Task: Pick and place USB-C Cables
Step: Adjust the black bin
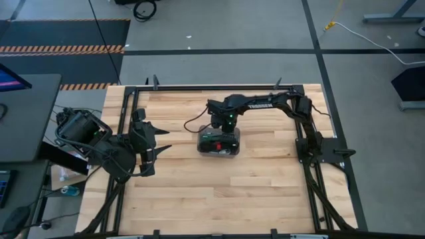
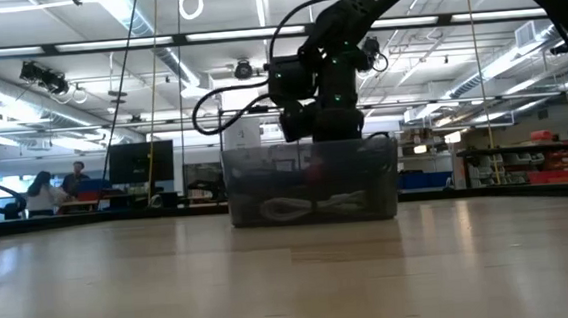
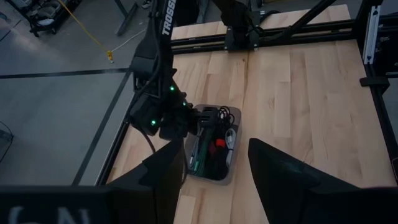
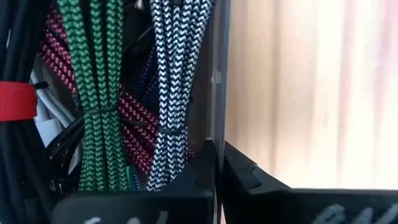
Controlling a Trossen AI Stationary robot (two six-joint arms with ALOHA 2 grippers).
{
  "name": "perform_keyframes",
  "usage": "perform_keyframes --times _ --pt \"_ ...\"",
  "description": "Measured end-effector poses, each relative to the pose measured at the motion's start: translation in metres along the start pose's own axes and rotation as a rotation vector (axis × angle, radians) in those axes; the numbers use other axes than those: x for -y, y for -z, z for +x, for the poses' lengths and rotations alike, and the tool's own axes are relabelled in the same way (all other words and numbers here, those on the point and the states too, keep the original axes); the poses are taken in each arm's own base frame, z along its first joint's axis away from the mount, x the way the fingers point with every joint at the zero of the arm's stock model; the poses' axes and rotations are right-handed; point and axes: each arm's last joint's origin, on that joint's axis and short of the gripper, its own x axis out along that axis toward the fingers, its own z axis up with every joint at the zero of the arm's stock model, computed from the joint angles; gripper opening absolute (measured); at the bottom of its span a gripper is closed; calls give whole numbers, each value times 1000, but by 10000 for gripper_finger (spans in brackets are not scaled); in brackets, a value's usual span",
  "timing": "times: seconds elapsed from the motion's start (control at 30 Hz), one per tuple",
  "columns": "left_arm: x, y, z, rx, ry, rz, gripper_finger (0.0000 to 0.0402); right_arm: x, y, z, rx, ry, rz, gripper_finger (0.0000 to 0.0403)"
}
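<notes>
- The right gripper (image 1: 224, 135) is down at the bin (image 1: 219, 151) near the middle of the table (image 1: 265, 186); its fingers (image 4: 249, 177) are closed on the bin's clear wall, one inside and one outside.
- The cables lie bundled in the bin: green (image 4: 93, 93), grey-white (image 4: 174, 81), maroon (image 4: 134, 130), black with a red tie (image 4: 15, 99), white (image 2: 313, 209).
- The left gripper (image 1: 159, 139) waits by the table's left edge, fingers (image 3: 280, 177) apart, holding nothing.
</notes>
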Motion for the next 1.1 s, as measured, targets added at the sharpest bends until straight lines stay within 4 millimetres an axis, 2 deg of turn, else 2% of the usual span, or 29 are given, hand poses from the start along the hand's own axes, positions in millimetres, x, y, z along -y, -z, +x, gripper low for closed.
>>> perform_keyframes --times 0.3,0.43,0.57,0.87,1.1 --pt "0 0 0 0 0 0 188 -33 -6 5 5 -13 -100 5" --pt "0 0 0 0 0 0 188 -41 -7 6 9 -11 -127 5" --pt "0 0 0 0 0 0 188 -40 -7 6 7 8 -134 5" --pt "0 0 0 0 0 -6 188 -21 -5 3 9 44 -51 5" --pt "0 0 0 0 0 -2 188 -20 -6 3 17 30 -60 5"
